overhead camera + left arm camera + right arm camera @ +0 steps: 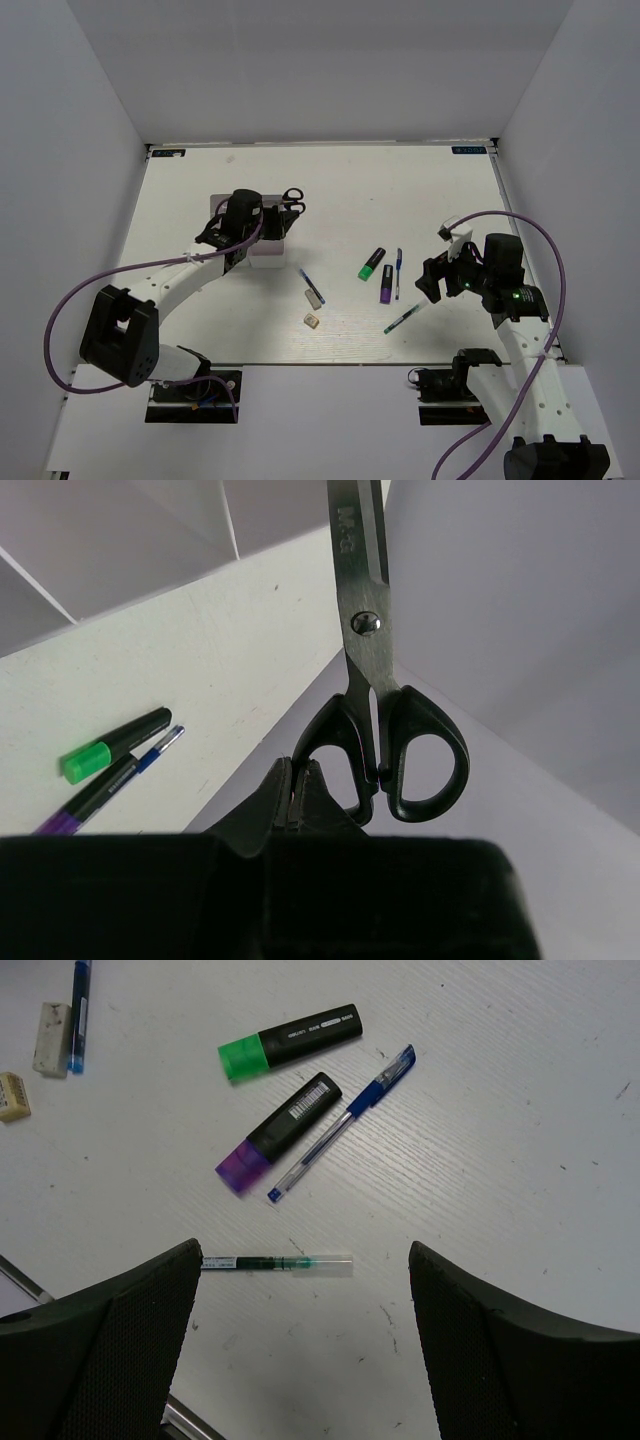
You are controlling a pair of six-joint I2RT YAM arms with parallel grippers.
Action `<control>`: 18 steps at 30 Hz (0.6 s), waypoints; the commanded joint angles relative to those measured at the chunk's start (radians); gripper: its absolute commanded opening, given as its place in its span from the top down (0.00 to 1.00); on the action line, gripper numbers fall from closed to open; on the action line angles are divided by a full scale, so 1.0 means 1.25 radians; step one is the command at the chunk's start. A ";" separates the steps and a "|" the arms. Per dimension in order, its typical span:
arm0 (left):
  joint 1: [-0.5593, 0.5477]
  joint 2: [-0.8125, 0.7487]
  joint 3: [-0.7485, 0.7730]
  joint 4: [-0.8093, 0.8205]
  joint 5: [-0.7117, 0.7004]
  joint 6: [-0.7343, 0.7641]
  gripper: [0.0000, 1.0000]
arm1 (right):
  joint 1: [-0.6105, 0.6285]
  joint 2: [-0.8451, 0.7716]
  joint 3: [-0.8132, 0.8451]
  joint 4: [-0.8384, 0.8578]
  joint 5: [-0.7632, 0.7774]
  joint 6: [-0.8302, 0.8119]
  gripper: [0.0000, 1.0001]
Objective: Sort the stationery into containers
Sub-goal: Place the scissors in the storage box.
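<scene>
My left gripper [270, 213] is shut on one black handle loop of the scissors [293, 202] and holds them over the white organiser tray [268, 260], which my arm mostly hides. In the left wrist view the pinched fingers [280, 795] hold the scissors [365, 630], blades pointing away. My right gripper [432, 280] is open and empty above the green pen [278, 1262], also in the top view [403, 319]. The green highlighter [290, 1042], purple highlighter [280, 1130] and a blue pen [345, 1120] lie together beyond it.
A second blue pen [311, 286] lies against a beige eraser [315, 297], with another eraser [312, 319] nearer the front edge. White walls close the table in at the back and both sides.
</scene>
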 commanded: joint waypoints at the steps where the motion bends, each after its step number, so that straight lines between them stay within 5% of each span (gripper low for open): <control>1: -0.002 -0.007 0.000 0.031 -0.015 -0.016 1.00 | -0.001 -0.010 -0.005 0.027 0.000 -0.005 0.14; 18: 0.009 0.017 -0.027 0.075 -0.012 -0.048 1.00 | -0.002 -0.005 -0.008 0.029 0.006 -0.007 0.13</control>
